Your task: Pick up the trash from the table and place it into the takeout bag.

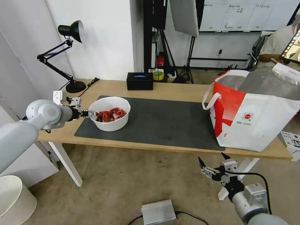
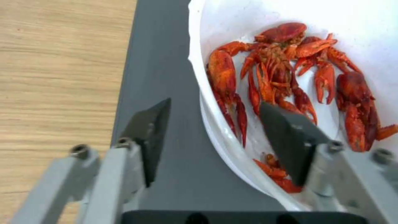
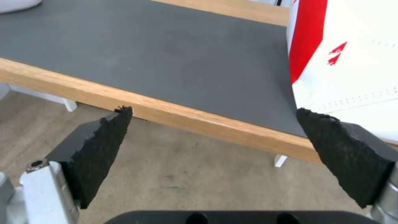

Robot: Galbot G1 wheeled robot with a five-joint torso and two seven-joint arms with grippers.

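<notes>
Overhead, black desk lamp (image 1: 71, 34) beside light-wood table (image 1: 175, 90); concrete floor (image 1: 125, 187)

White bowl (image 1: 110, 122), red crayfish shells (image 1: 111, 115); dark grey mat (image 1: 162, 122); white-red takeout bag (image 1: 256, 122), silver lining.

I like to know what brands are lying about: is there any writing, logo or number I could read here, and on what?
No text can be read.
takeout bag: small round red logo with lines of print beneath, too small to read.
whiteboard on the back wall: handwriting, too blurred to read.
white carton beside the bag: dark marks, unreadable.
black box: a bluish mark on top, unreadable.
</notes>
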